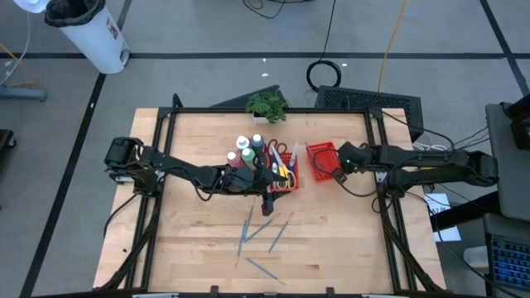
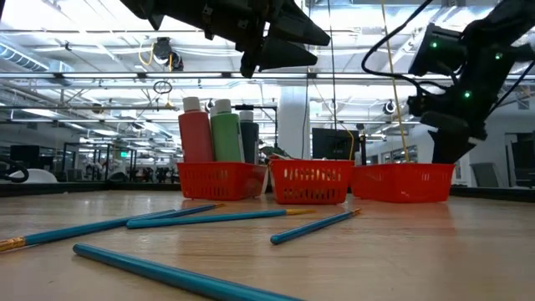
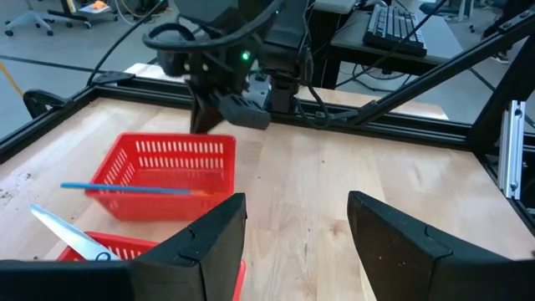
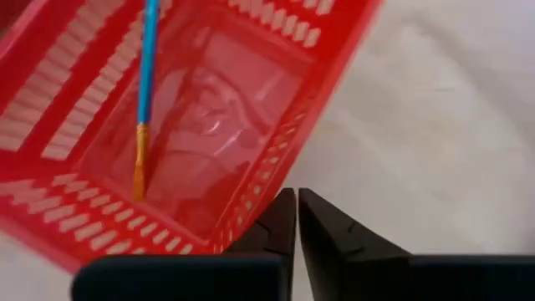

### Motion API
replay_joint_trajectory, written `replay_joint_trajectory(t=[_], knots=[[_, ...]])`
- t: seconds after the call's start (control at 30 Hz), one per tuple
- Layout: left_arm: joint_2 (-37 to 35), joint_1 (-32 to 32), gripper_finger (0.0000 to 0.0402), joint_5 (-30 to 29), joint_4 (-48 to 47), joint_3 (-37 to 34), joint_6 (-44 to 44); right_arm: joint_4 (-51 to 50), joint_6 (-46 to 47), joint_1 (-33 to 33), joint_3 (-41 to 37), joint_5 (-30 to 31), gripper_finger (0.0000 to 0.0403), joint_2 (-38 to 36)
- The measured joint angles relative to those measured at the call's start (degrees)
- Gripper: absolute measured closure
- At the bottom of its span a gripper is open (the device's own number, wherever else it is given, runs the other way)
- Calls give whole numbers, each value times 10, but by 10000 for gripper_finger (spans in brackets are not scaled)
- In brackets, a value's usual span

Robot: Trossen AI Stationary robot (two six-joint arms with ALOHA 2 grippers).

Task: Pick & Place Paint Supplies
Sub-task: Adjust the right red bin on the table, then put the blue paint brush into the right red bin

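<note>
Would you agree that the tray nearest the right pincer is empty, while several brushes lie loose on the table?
Not quite: that tray is not empty. The left wrist view shows one brush resting across it, and the right wrist view shows it inside. The rest stands: several brushes lie loose on the table.

I see three red baskets (image 1: 286, 170) in a row mid-table, the left two crowded with paint bottles (image 1: 246, 151) and scissors (image 1: 281, 165). The left gripper (image 1: 267, 199) hangs just before them; the right gripper (image 1: 338, 176), closed, sits at the rightmost basket (image 1: 321, 161), seemingly against its rim. Loose brushes (image 1: 263, 236) litter the near boards. A potted plant (image 1: 266, 105) stands behind. The table (image 1: 190, 240) sides lie open.
</note>
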Motion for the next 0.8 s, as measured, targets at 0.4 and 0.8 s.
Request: replay_joint_trajectory(t=[0.4,0.8], knots=[[-5,0,183,35,-30,0,-15,51,-17,9,-17,-42,392,-7],[-10,-74,183,50,-306,0,-206,76,-59,26,-17,-4,392,-127]])
